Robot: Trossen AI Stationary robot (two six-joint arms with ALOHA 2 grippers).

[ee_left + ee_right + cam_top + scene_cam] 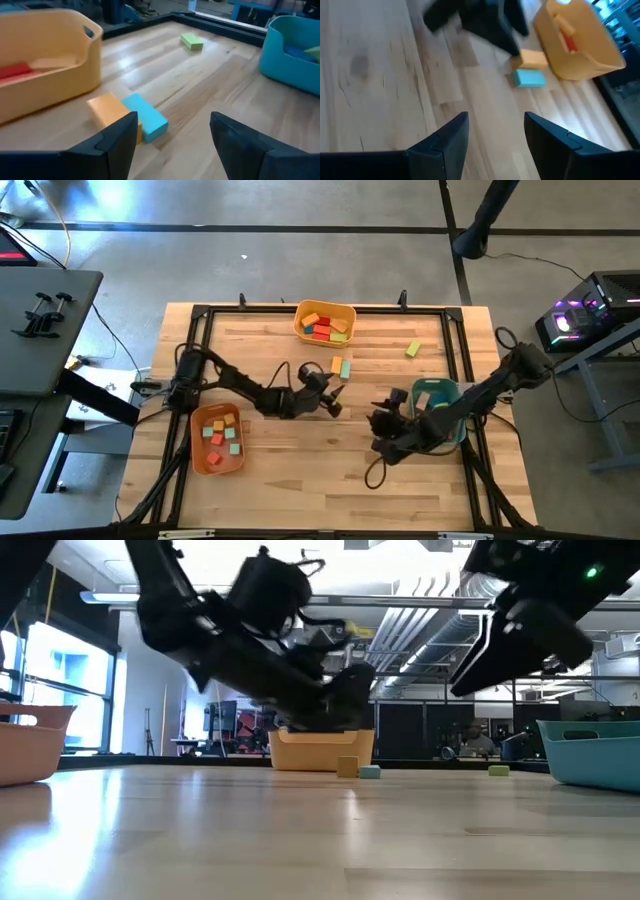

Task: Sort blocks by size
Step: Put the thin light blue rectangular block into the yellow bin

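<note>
An orange block (336, 365) and a teal block (346, 368) lie side by side on the table below the yellow bin; they also show in the left wrist view as orange (111, 111) and teal (145, 116). A green block (413, 349) lies alone at the far right. My left gripper (335, 404) is open and empty, above the table just near of the pair. My right gripper (381, 423) is open and empty, beside the teal bin (437, 410).
The yellow bin (325, 322) at the far edge holds red, orange and green blocks. The orange bin (217, 438) at the near left holds several small blocks. The teal bin holds blocks too. A black frame runs around the table.
</note>
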